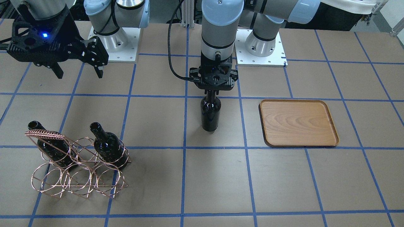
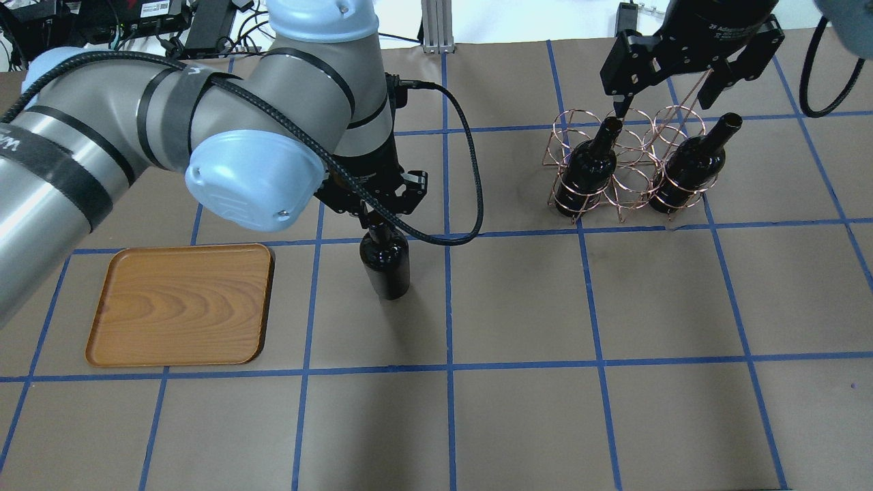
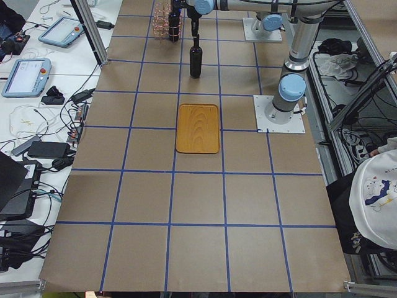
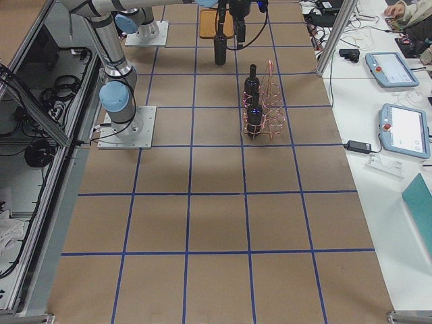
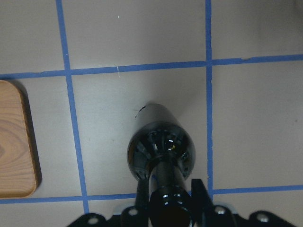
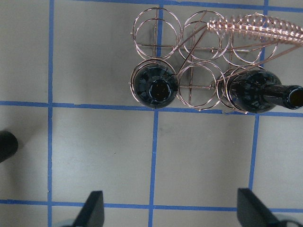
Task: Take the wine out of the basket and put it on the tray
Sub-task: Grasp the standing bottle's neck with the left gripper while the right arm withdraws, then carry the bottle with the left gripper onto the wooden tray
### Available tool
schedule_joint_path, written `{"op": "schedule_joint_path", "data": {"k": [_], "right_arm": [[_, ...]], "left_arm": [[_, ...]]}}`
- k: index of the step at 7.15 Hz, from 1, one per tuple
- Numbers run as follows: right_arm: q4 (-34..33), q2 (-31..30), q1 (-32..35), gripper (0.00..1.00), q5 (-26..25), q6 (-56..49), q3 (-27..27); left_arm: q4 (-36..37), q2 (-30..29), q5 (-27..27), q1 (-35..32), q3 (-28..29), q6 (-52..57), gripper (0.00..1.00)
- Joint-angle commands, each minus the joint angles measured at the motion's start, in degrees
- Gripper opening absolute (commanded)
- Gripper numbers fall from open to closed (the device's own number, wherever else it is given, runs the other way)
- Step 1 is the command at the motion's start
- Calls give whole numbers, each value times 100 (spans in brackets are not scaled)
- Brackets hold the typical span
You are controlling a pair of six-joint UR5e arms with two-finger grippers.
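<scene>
My left gripper (image 1: pixel 213 92) is shut on the neck of a dark glass wine bottle (image 1: pixel 210 115). The bottle stands upright over the table between the basket and the tray; I cannot tell whether its base touches. It also shows in the overhead view (image 2: pixel 386 266) and the left wrist view (image 5: pixel 161 146). The wooden tray (image 1: pixel 298 123) lies empty beside it. The copper wire basket (image 1: pixel 44 135) holds two more bottles (image 1: pixel 52 142) (image 1: pixel 109 145). My right gripper (image 1: pixel 79 72) is open and empty, raised near the basket (image 6: pixel 258 27).
The brown table top has a grid of blue tape lines. The two arm bases stand on white plates (image 1: pixel 113 47) at the robot's edge. Operator desks with tablets (image 4: pixel 405 128) run along the far side of the table.
</scene>
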Motion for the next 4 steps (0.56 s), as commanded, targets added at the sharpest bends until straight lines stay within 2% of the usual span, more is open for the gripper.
{"op": "schedule_joint_path", "data": {"k": [1,2,3,4], "right_arm": [[-32,-10,-28,100,-14,3,0],[-32,-19,-19,100,-92,-32,0],[72,-19,-2,100,-145,11,0],[91,-19,-2,100,-146,12,9]], "left_arm": [[-799,530,251,843,4,988,0],[-1065,855,296,1493,-22,1482,0],[-1111,1059,401,2117,-57,2322,0],[-1103,1165,384,2724,-144,2679,0]]}}
